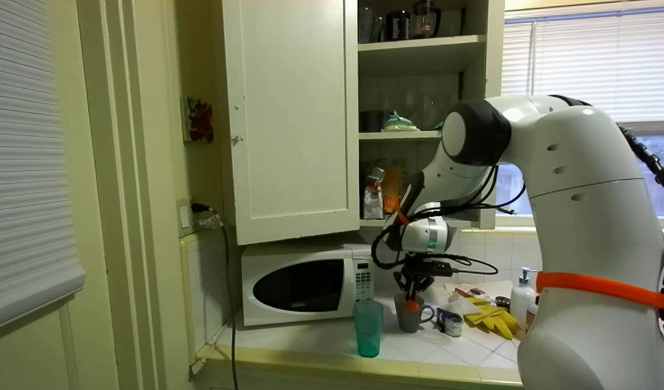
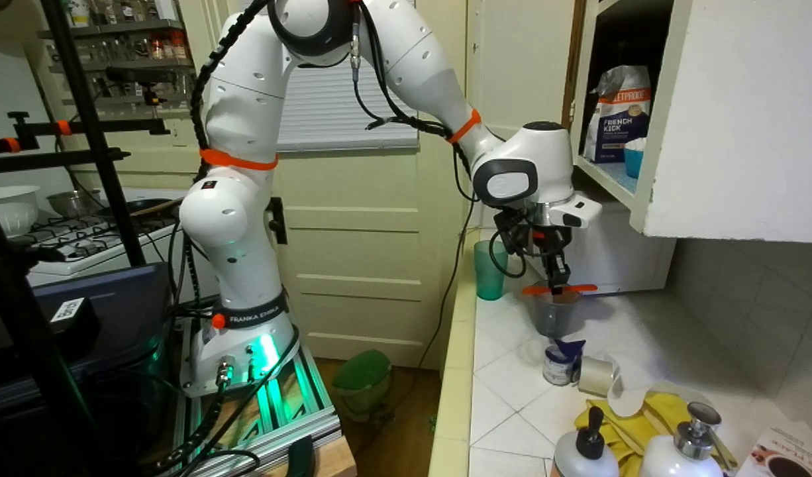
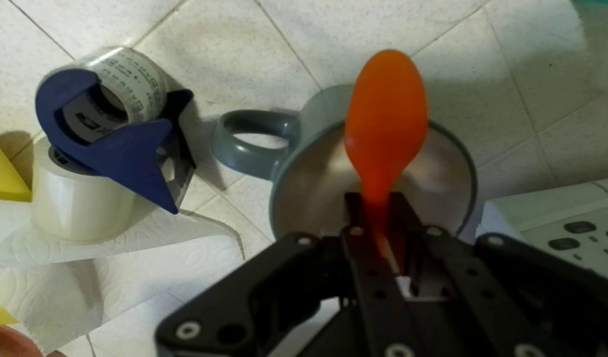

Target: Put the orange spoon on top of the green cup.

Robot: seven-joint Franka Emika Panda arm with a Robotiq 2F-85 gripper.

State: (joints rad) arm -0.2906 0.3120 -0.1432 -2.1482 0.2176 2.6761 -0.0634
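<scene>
Fingers (image 3: 359, 260) grip the spoon (image 3: 387, 114) over the mug (image 3: 316, 183); the cup (image 1: 369, 327) stands near the surface's (image 1: 456, 348) yellow edge.

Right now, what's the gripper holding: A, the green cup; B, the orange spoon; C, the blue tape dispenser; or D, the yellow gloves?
B: the wrist view shows the orange spoon pinched in the gripper, and an exterior view shows the green cup standing apart on the counter.
</scene>
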